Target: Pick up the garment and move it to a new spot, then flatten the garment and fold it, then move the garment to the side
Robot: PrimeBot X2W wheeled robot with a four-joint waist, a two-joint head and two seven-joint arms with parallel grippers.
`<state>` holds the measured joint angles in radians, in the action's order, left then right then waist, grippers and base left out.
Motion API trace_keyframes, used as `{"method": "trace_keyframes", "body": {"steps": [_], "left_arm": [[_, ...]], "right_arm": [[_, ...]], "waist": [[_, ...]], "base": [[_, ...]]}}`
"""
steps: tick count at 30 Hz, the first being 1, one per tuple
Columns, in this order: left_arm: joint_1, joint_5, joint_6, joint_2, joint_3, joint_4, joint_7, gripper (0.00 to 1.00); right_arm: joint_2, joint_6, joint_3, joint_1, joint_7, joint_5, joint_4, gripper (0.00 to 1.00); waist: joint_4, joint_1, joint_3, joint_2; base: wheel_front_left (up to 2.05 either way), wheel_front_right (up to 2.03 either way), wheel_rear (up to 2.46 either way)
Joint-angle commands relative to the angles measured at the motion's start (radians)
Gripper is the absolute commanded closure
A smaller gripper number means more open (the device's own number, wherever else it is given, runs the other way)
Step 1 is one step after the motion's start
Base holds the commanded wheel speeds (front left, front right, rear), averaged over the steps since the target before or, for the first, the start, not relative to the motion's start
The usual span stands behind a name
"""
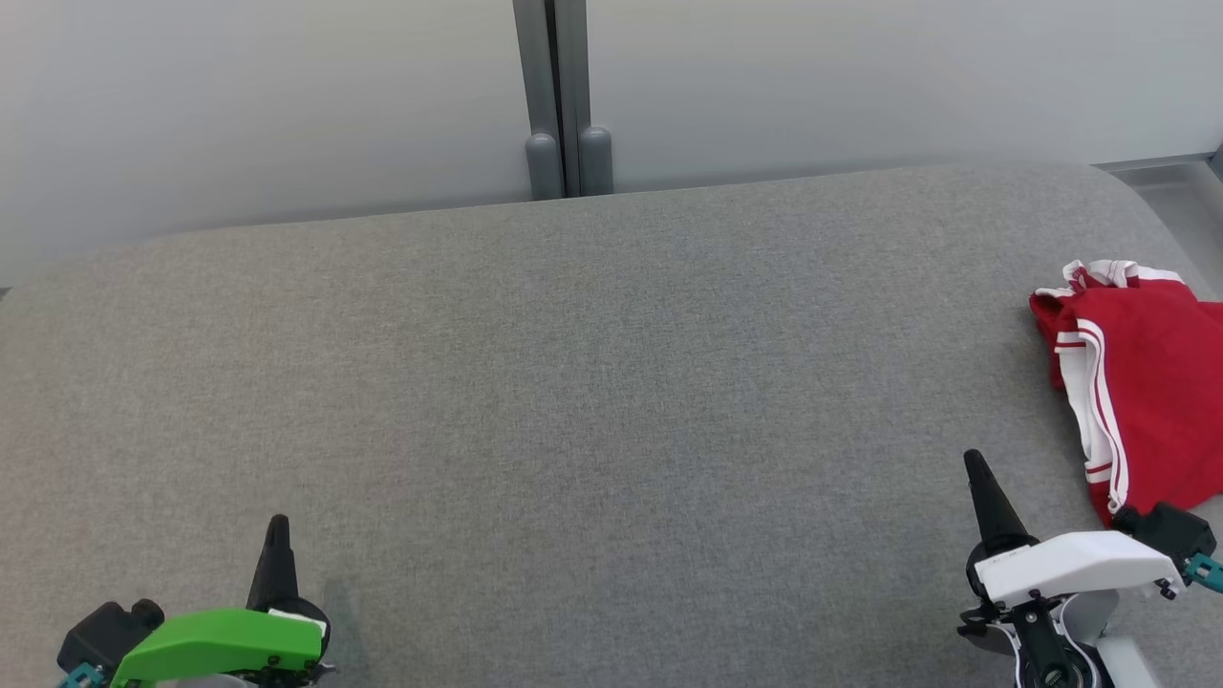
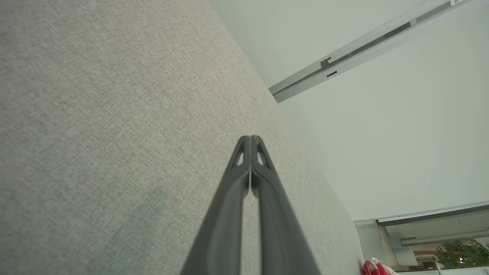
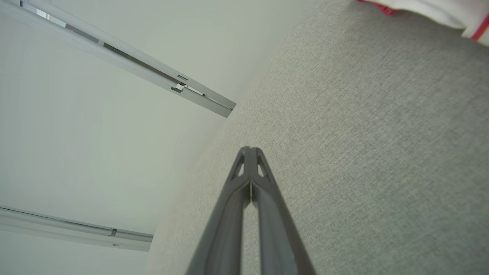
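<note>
The garment (image 1: 1151, 382) is a folded red cloth with a white band and red-white stripe trim, lying at the right edge of the grey fabric-covered surface (image 1: 573, 382). My right gripper (image 1: 975, 461) is shut and empty, just below and left of it, apart from it. At the lower left my left gripper (image 1: 277, 524) is also shut and empty, far from the cloth. The left wrist view shows joined fingertips (image 2: 250, 138) and a bit of the garment (image 2: 372, 268) far off. In the right wrist view the gripper (image 3: 250, 149) is shut and the garment's white edge (image 3: 439, 11) lies at the top right.
A pale wall with a grey vertical post (image 1: 564, 96) runs behind the surface's far edge. The surface's right end curves off near the garment, and a floor strip (image 1: 1175, 191) shows beyond it. A plant (image 2: 458, 254) stands far off.
</note>
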<state>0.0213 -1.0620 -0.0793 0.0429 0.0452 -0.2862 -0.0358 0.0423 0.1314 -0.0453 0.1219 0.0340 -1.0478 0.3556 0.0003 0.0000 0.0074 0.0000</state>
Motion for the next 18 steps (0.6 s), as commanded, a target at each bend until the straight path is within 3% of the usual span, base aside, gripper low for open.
{"method": "trace_keyframes", "body": {"steps": [1,18], "left_arm": [[0.027,-0.028,-0.007,0.007,0.008,0.014,0.007,1.0],[0.048,-0.189,-0.021,0.008,0.028,0.023,0.052,1.0]], "right_arm": [[0.006,-0.001,-0.006,0.002,-0.008,-0.029,-0.018,1.0],[0.007,-0.001,-0.026,-0.004,-0.053,-0.195,-0.049,1.0]], "waist": [[0.0,0.0,0.0,0.0],[0.0,0.0,-0.001,0.0]], "base": [[0.0,0.0,0.0],[0.0,0.0,0.0]]}}
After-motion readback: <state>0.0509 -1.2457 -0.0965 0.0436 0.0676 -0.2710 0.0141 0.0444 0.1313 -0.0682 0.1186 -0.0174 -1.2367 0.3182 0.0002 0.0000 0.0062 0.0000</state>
